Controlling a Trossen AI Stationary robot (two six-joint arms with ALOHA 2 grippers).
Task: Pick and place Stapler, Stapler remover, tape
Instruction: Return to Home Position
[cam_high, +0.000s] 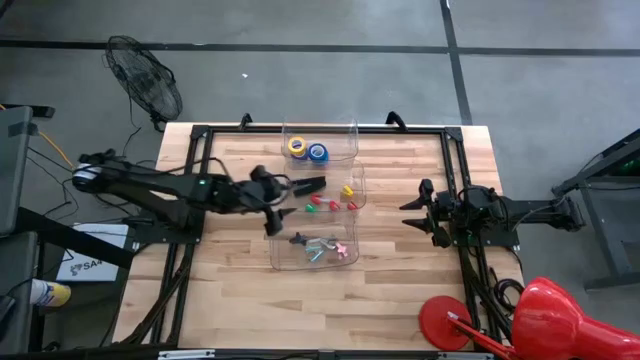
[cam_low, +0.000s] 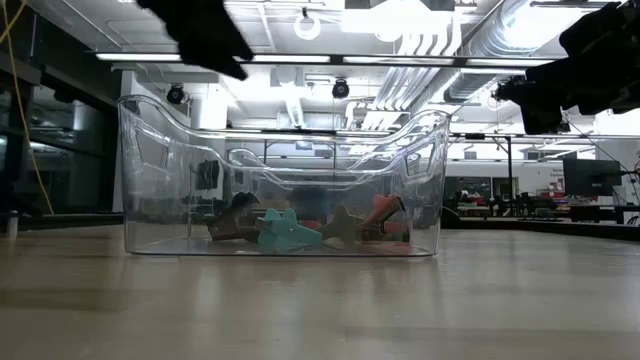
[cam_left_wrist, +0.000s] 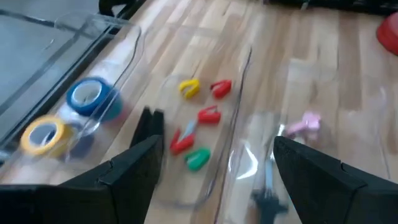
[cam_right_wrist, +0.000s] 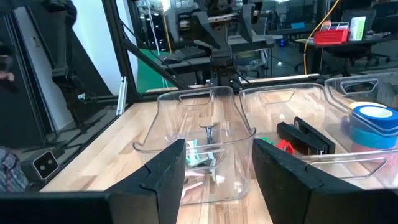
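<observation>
Yellow tape (cam_high: 297, 146) and blue tape (cam_high: 318, 152) in the top-centre bin (cam_high: 343, 150), just above the left gripper (cam_high: 319, 185), spread open and empty over the middle bin (cam_high: 360, 180). Right gripper (cam_high: 412, 216) at centre right, well apart, fingers parted, holding nothing.

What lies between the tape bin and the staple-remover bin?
The middle transparent bin with small coloured staplers, left gripper over it, seen in the high view.

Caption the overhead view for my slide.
Left hand open over the middle bin of three; right hand waits at the table's right edge.
</observation>
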